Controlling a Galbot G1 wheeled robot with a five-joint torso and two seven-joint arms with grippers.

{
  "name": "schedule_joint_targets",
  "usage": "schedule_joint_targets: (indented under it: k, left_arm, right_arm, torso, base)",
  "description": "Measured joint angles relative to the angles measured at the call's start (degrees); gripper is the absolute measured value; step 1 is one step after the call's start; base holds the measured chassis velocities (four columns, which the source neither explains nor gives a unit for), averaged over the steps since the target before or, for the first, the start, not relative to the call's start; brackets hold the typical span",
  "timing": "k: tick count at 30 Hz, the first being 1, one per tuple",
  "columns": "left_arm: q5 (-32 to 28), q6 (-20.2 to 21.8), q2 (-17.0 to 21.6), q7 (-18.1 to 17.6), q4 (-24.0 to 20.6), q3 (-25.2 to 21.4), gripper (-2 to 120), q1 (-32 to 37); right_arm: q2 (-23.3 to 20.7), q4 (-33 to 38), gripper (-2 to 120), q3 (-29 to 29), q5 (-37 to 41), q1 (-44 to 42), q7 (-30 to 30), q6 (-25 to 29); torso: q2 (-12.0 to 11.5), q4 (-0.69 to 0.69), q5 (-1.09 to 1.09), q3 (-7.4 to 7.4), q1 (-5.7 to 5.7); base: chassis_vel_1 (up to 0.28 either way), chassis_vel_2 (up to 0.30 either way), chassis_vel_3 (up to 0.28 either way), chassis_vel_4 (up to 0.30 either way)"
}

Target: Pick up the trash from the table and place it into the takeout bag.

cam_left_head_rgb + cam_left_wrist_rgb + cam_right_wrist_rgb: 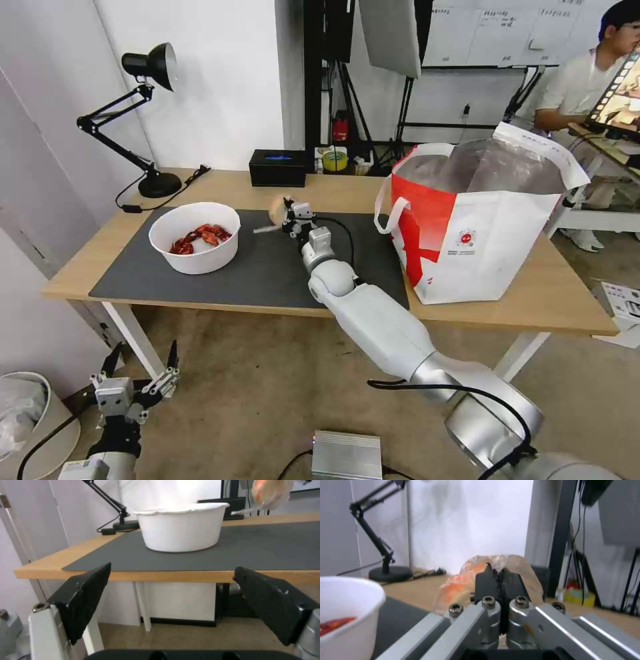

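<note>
1 beige wrapped lump [493,580] pinched between right gripper [498,576] fingers.

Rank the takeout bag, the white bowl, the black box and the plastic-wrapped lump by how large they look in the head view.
1. Takeout bag, by far the largest.
2. White bowl.
3. Black box, though it sits farther back, so its true size is unsure.
4. Plastic-wrapped lump, smallest, pinched in the right claw above the mat.
</note>
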Motion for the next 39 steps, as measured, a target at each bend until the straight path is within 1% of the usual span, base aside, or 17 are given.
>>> schedule_joint_targets:
  k: [4,9,12,13,16,18,21,22,25,26,29,30,33,35,38,39]
  left_arm:
    - [-0.84,0.17,1.07,-0.04,0.63,0.04,100,-0.69]
    - [-1.34,0.29,1.76,-0.07,1.00,0.03,100,-1.03]
    - [-2.00,0.53,2.53,-0.12,1.22,-0.21,100,-1.54]
    - [-2.00,0.53,2.53,-0.12,1.22,-0.21,100,-1.54]
    - [-2.78,1.44,3.26,-0.16,0.80,-0.67,100,-1.62]
    - [-3.00,1.62,3.52,-0.17,0.53,-0.85,100,-1.60]
    - [-3.25,1.84,3.90,-0.18,-0.23,-1.12,100,-1.39]
    - [-3.25,1.84,3.90,-0.18,-0.23,-1.12,100,-1.39]
    - [-3.50,1.93,4.25,-0.20,-0.69,-1.40,100,-1.15]
    - [-3.50,1.93,4.25,-0.20,-0.69,-1.40,100,-1.15]
    - [-4.24,2.00,4.77,-0.20,-1.08,-1.93,100,-0.89]
    - [-4.24,2.00,4.77,-0.20,-1.08,-1.93,100,-0.89]
    - [-6.24,2.85,5.14,-0.20,-1.93,-1.98,100,-0.66]
    - [-6.79,3.16,5.27,-0.20,-2.29,-1.98,100,-0.63]
    - [-7.35,3.64,5.99,-0.19,-2.69,-1.72,100,-0.73]
    - [-7.35,3.64,5.99,-0.19,-2.69,-1.72,100,-0.73]
  right_arm:
    - [-2.39,3.10,0,0.75,-4.41,0.02,-0.03,2.81]
    - [-3.86,5.06,0,1.22,-6.06,0.55,-0.22,4.53]
    - [-5.55,7.66,0,1.60,-7.57,1.02,-0.60,6.83]
    - [-5.55,7.66,0,1.60,-7.57,1.02,-0.60,6.83]
    - [-7.01,10.62,0,2.07,-9.74,1.19,-0.91,8.54]
    - [-7.49,12.02,0,2.28,-10.09,1.17,-0.72,8.75]
    - [-8.95,15.91,0,3.33,-10.93,0.97,-0.04,8.86]
    - [-8.95,15.91,0,3.33,-10.93,0.97,-0.04,8.86]
    - [-11.15,18.93,0,4.71,-12.93,1.56,0.05,9.31]
    - [-11.15,18.93,0,4.71,-12.93,1.56,0.05,9.31]
    - [-14.07,22.09,0,6.71,-14.67,2.28,0.13,9.64]
    - [-14.07,22.09,0,6.71,-14.67,2.28,0.13,9.64]
    - [-17.16,24.87,0,9.26,-14.90,2.90,0.42,9.64]
    - [-18.03,25.48,0,10.14,-14.89,3.08,0.44,9.62]
    - [-21.08,27.01,0,13.33,-14.17,3.54,0.61,9.35]
    - [-21.08,27.01,0,13.33,-14.17,3.54,0.61,9.35]
  torso:
    - [0.00,0.00,0.00,0.00,-0.01]
    - [0.01,0.00,0.00,0.00,-0.01]
    - [0.01,-0.01,0.00,0.00,-0.01]
    - [0.01,-0.01,0.00,0.00,-0.01]
    - [0.01,-0.01,0.00,-0.01,-0.01]
    - [0.01,0.00,0.00,-0.01,-0.01]
    - [0.01,0.00,0.00,-0.01,-0.01]
    - [0.01,0.00,0.00,-0.01,-0.01]
    - [0.01,0.00,0.00,-0.01,-0.01]
    - [0.01,0.00,0.00,-0.01,-0.01]
    - [0.01,0.00,0.00,-0.01,-0.01]
    - [0.01,0.00,0.00,-0.01,-0.01]
    - [0.01,-0.01,0.00,-0.01,-0.02]
    - [0.01,-0.01,0.01,-0.01,-0.01]
    - [0.01,0.00,0.01,-0.01,-0.01]
    - [0.01,0.00,0.01,-0.01,-0.01]
  base:
    - [0.000,0.000,0.000,0.000]
    - [0.000,0.000,0.000,0.000]
    - [0.000,0.000,0.000,0.000]
    - [0.000,0.000,0.000,0.000]
    - [0.000,0.000,0.000,0.000]
    - [0.000,0.000,0.000,0.000]
    - [0.000,0.000,0.000,0.000]
    - [0.000,0.000,0.000,0.000]
    - [0.000,0.000,0.000,0.000]
    - [0.000,0.000,0.000,0.000]
    - [0.000,0.000,0.000,0.000]
    - [0.000,0.000,0.000,0.000]
    - [0.000,0.000,0.000,0.000]
    - [0.000,0.000,0.000,0.000]
    - [0.000,0.000,0.000,0.000]
    - [0.000,0.000,0.000,0.000]
